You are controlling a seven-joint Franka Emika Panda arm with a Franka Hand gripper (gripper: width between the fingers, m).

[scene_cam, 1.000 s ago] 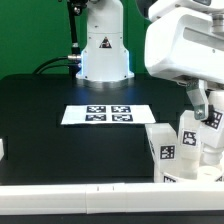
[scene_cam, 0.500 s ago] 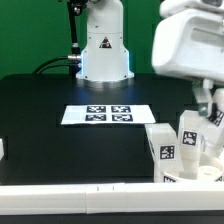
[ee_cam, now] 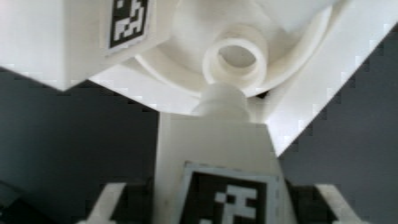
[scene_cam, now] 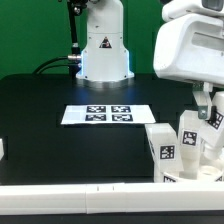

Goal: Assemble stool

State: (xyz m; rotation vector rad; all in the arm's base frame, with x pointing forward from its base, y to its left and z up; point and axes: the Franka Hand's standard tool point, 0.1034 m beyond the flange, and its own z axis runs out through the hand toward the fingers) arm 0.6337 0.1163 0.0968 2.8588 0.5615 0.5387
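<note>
gripper (scene_cam: 207, 106) lower right, jaws: can't tell | legs (scene_cam: 160, 148) look light, stiff, slick plastic | grab 1 by flat sides

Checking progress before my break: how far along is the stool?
Nearly done. Two legs look joined to the seat: the white stool parts stand clustered at the exterior view's right. The gripper hangs over them, its grasp hidden. Only the last leg remains to be fitted. The marker board lies apart.
</note>
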